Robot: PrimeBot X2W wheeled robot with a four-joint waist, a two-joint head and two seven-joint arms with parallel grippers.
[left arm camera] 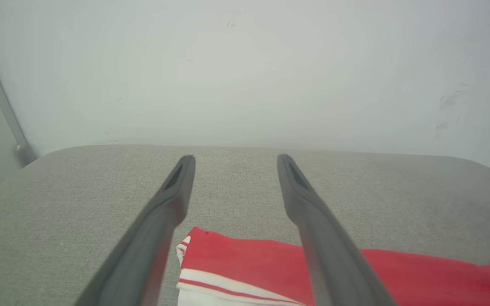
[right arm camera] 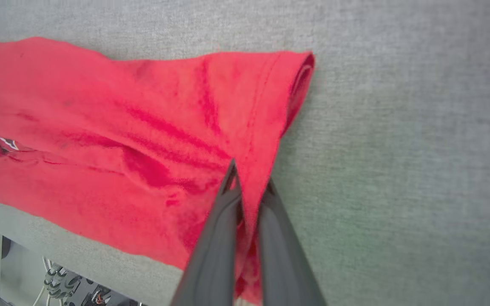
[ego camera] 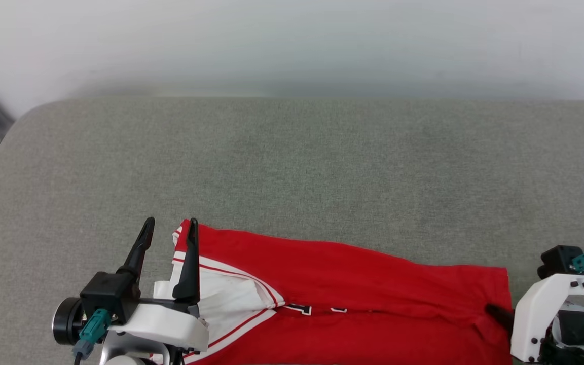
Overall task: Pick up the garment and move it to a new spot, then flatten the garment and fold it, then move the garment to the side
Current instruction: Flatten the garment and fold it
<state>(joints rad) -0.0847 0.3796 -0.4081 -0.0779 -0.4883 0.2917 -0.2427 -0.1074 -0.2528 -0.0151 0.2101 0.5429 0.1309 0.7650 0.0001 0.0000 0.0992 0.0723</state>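
The garment (ego camera: 353, 284) lies stretched along the grey bench's (ego camera: 292, 167) near edge. The right gripper (right arm camera: 250, 175) has its jaws pinched shut on the garment's right hem. The left gripper (ego camera: 171, 221), jaws wide apart and empty, sits over its left end.

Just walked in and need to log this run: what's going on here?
The robot is working on a red jersey T-shirt lying along the near edge of a grey padded surface. Its right gripper is shut on the shirt's hem edge. Its left gripper is open above the white-sleeve end, holding nothing.
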